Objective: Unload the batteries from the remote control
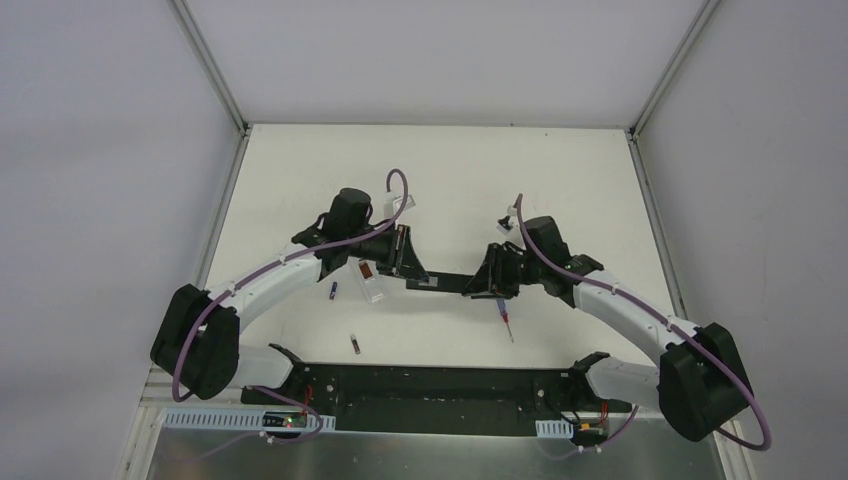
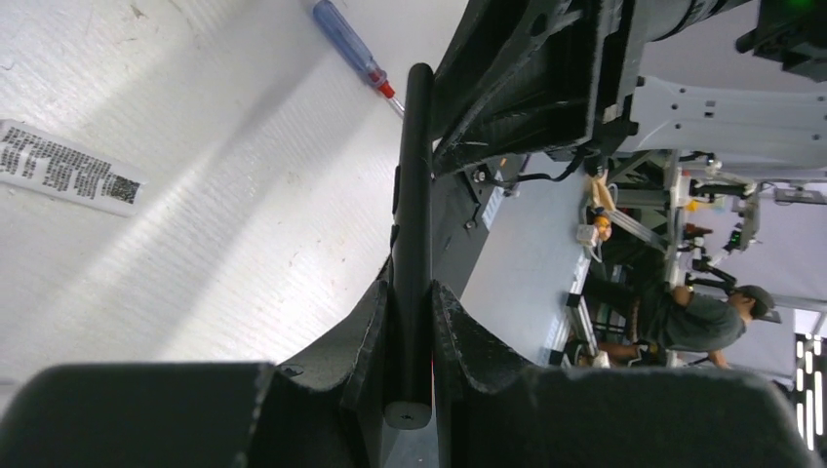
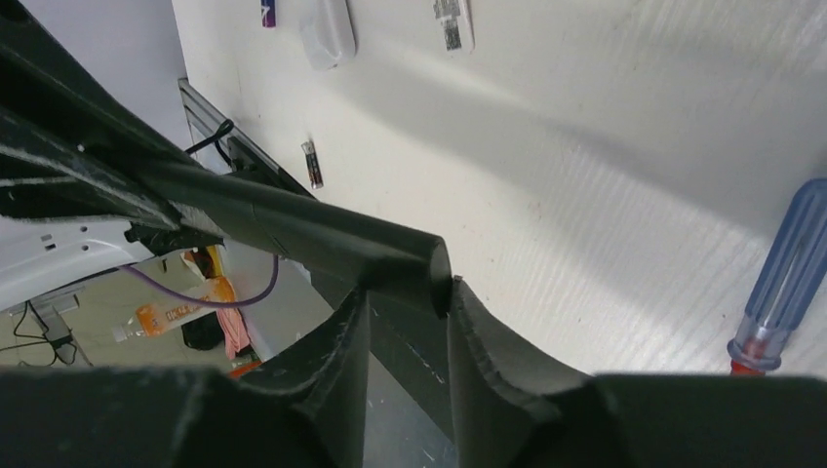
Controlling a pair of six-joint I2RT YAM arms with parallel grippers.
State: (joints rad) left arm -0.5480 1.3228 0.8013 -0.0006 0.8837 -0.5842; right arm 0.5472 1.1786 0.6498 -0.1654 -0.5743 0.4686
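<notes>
White table (image 1: 560, 180), lit from the near side, both arms reaching in over its middle. Black remote (image 1: 440, 284) held off the surface between them, lying left to right in the top view and edge-on to the left wrist camera. Left gripper (image 2: 412, 302) is clamped on its left end, a finger pressed to each flat face. Right gripper (image 3: 410, 289) has a finger on either side of the rounded right end, very close; whether they press on it, cannot tell. White remote (image 1: 375, 290) lies flat on the table just below the left gripper in the top view. Screwdriver (image 2: 349, 41), blue handle with a red collar, lies on the table under the right gripper, tip toward the bases. White printed strip (image 2: 68, 168) lies flat beside the white remote. Two batteries out on the table: blue battery (image 1: 334, 291) near the white remote's left side, under the left forearm; dark battery (image 1: 354, 343) apart from it, nearer the bases, touching nothing.
</notes>
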